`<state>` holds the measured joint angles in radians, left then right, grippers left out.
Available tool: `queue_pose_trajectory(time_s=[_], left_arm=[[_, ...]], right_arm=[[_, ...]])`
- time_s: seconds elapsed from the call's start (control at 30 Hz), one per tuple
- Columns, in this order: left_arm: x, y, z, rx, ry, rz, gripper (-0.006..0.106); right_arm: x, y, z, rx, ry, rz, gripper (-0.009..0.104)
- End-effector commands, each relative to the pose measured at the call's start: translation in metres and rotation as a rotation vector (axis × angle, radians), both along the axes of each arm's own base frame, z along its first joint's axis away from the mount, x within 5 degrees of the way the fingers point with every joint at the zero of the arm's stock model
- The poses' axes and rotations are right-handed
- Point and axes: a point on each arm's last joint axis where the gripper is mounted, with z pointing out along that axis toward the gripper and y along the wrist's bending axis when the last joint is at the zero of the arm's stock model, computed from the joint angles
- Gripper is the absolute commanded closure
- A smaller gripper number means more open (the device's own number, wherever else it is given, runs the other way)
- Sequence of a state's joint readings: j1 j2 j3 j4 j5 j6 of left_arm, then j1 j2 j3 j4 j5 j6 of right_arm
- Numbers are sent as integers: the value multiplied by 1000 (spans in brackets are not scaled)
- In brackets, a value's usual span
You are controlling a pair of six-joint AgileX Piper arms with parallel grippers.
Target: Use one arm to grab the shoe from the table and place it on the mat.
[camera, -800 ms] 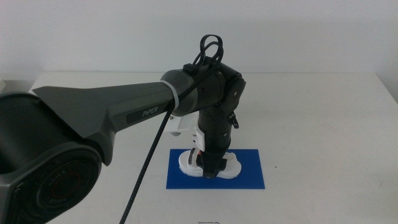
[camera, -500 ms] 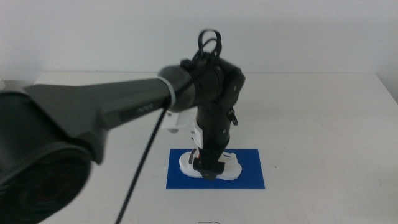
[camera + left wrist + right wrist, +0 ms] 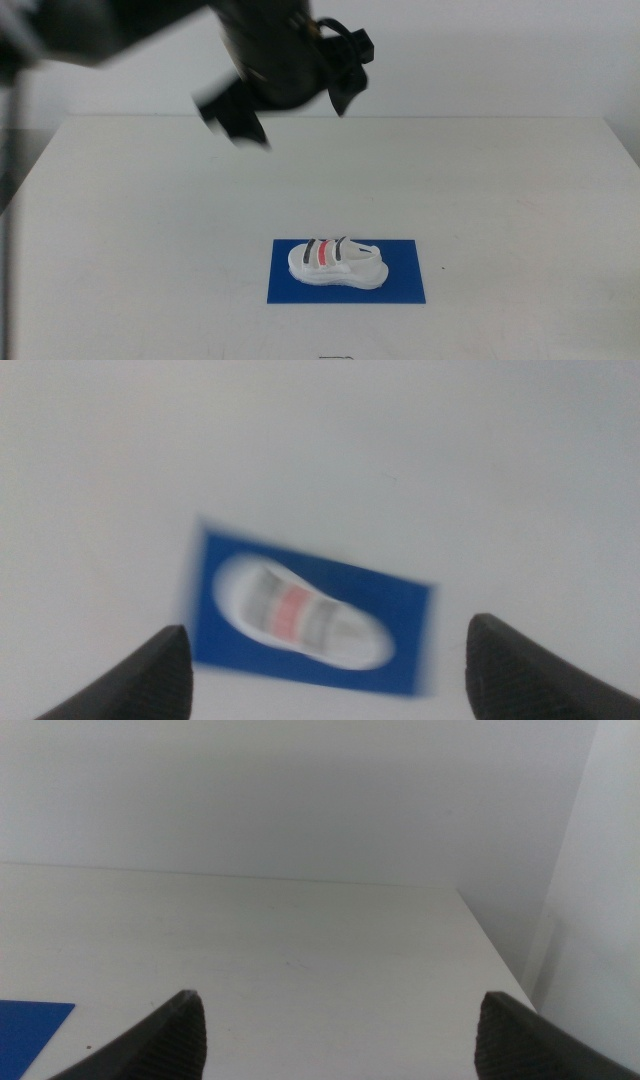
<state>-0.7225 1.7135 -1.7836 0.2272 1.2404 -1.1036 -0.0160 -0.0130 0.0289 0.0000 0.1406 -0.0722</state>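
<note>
In the middle view, the shoe (image 3: pixel 335 264) sits on the blue mat (image 3: pixel 400 285). It lies flat, with its whole sole inside the mat's edges. The mat lies on the white surface (image 3: pixel 520 190). My left arm (image 3: pixel 280 60) is high up near the top of the picture and looks blurry. My left end effector (image 3: pixel 285 110) hangs well apart from the shoe, with its two dark fingers spread wide and nothing between them.

In the left wrist view, I look down from high up. I see the shoe (image 3: pixel 300 610) on the mat (image 3: pixel 400 630), both a bit blurry. The tips of my left end effector (image 3: pixel 325 665) stand far apart at the two sides of the picture. They hold nothing and touch nothing.

In the right wrist view, my right end effector (image 3: pixel 340 1030) is open wide too, and it is empty. It waits off to the side. I see only the bare surface (image 3: pixel 300 950), a wall behind it, and one small corner of the mat (image 3: pixel 25 1030). The shoe is not in this picture.

I think the job is as good as done. The shoe is on the mat and I have let go of it. All that may be left is to bring my left arm to rest.
</note>
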Motion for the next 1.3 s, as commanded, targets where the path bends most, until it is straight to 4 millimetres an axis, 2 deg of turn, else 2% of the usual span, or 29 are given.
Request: queue_pose_trajectory(time_s=[0.0,0.1,0.2,0.27,0.37,0.53,0.7,0.87,1.07,1.27], left_arm=[[-24,28,44,231,-141,-337,7],[-36,39,60,410,-238,-644,7],[-44,48,71,521,-301,-782,7],[-47,60,80,559,-330,-767,7],[-53,85,91,523,-407,-701,7],[-64,131,90,372,-631,-575,7],[-100,174,60,311,-782,-439,7],[-150,208,12,343,-912,-240,7],[-204,224,-51,397,-1047,-93,7],[-226,227,-107,421,-1065,-58,7]], right_arm=[[-2,0,14,-15,-113,1,1],[-2,0,14,-15,-113,1,1],[-2,0,14,-15,-113,1,1],[-2,0,14,-15,-113,1,1],[-2,0,14,-15,-113,1,1],[-2,0,14,-15,-113,1,1],[-2,0,14,-15,-113,1,1],[-2,0,14,-15,-113,1,1],[-2,0,14,-15,-113,1,1],[-2,0,14,-15,-113,1,1]])
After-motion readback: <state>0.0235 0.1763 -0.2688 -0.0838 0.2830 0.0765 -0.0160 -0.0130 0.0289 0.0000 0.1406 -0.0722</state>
